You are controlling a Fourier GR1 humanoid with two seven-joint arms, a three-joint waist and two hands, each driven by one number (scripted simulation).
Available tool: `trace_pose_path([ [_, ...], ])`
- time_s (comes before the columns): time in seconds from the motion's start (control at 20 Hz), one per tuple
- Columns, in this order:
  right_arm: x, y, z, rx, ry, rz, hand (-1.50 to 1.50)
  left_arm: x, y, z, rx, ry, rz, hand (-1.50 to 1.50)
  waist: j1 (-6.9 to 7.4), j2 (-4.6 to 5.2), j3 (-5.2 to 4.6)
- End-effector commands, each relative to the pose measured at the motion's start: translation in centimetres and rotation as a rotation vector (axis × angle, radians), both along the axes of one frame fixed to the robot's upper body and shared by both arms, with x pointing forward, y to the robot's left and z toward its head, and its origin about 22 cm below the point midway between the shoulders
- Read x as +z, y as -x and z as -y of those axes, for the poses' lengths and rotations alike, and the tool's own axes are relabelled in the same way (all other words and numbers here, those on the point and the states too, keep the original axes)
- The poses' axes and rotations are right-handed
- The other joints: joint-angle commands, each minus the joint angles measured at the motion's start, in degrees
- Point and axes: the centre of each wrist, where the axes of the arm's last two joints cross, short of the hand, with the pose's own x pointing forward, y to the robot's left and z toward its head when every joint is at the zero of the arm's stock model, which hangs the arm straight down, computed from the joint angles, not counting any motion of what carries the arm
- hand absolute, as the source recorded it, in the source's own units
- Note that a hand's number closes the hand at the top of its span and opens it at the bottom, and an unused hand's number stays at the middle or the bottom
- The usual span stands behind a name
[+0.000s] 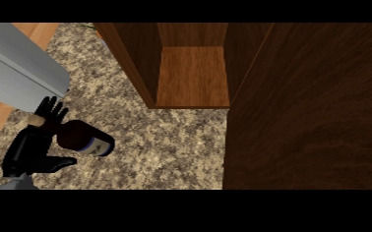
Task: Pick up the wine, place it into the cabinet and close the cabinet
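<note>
Left hand (30, 147) with fingers spread apart, wine bottle (88, 137) between fingers and thumb.
Bottle sits over the speckled counter (167, 147), left of the open wooden cabinet (193, 78), apart from it.

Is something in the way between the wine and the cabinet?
No, nothing visible is. Only counter lies between the wine, next to the left hand, and the open cabinet. The door stands open at the right, off that path.
</note>
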Motion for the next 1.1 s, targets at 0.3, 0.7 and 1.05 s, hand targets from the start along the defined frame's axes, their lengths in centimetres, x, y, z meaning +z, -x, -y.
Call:
trace_pose_path([
  [0.3, 0.3, 0.6, -0.1, 0.002, 0.012, 0.015, -1.5, -3.7, -0.4, 1.5, -0.031, -0.011, -0.03, -1.5, 0.04, -0.02, 0.01],
  [0.7, -1.7, -0.4, 0.9, -0.015, -0.013, 0.018, -1.5, -5.7, -0.3, 2.2, -0.008, 0.039, -0.027, -1.5, 0.08, -0.03, 0.02],
  [1.05, 0.3, 0.2, 0.4, 0.0, 0.007, 0.011, -1.5, -8.8, -0.6, 3.2, -0.014, 0.186, -0.033, -1.5, -0.39, 0.13, -0.06],
])
